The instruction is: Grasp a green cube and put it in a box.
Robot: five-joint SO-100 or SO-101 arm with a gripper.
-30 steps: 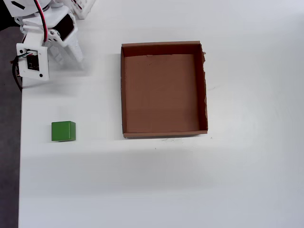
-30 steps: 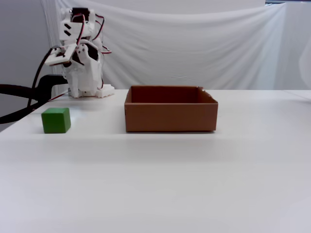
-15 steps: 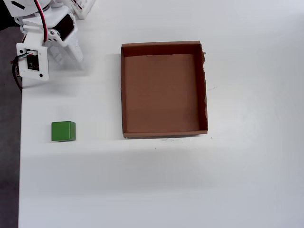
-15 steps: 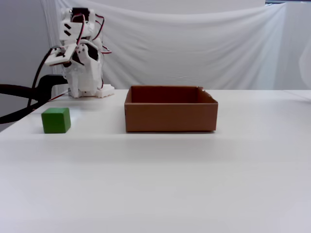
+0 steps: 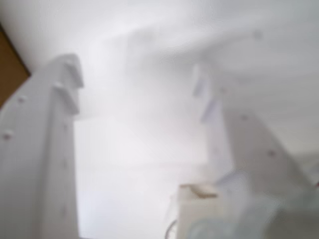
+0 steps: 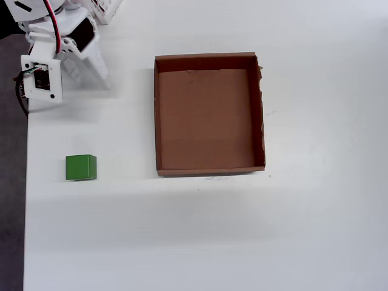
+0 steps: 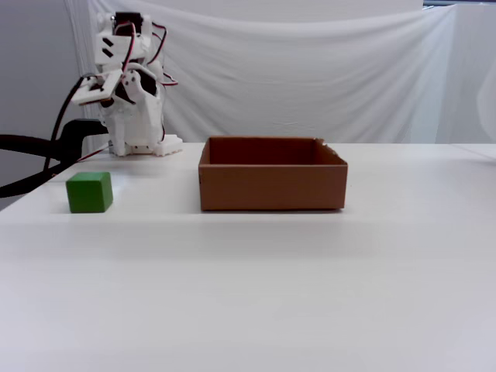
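The green cube [image 6: 80, 167] sits on the white table near its left edge in the overhead view, left of the box [image 6: 156, 115]. The fixed view shows the green cube [image 7: 89, 192] standing apart from the brown cardboard box [image 7: 271, 186], which is empty. My gripper [image 6: 97, 68] is folded back by the arm's base at the top left, far from the cube. In the blurred wrist view my gripper [image 5: 134, 74] points down at bare table, its two white fingers [image 5: 55, 144] apart with nothing between them. A brown sliver of the box [image 5: 9, 74] shows at that view's left edge.
The arm's base [image 7: 132, 116] with red and black wires stands at the table's far left corner. A black cable [image 7: 46, 155] hangs off the left side. The table's left edge [image 6: 25, 200] runs close beside the cube. A white cloth backdrop hangs behind.
The gripper's finger near the arm base has shifted very slightly in the overhead view. Cube and box have not moved.
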